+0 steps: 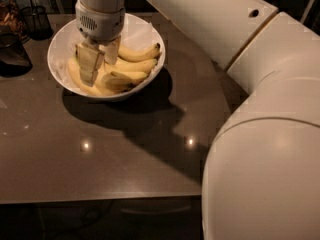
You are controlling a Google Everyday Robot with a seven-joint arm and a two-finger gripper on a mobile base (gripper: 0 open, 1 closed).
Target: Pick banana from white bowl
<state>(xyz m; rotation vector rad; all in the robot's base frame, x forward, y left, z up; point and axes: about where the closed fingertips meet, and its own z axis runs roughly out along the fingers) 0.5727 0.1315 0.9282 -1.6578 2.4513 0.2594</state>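
The white bowl (62,39) stands at the back left of the dark table and holds a bunch of yellow bananas (131,65) on a white paper lining. My gripper (100,64) points down into the bowl's left half, above the bananas. Its two fingers are apart; the left finger (89,61) reaches lower, still above the bananas, and the right finger (113,48) is shorter in view. No banana is lifted. The wrist hides the bowl's back rim.
Dark glass jars (12,54) and a dark wire holder (37,19) stand at the table's far left, next to the bowl. The table's front edge (100,198) runs across the lower view. My big white arm link (265,159) fills the right side.
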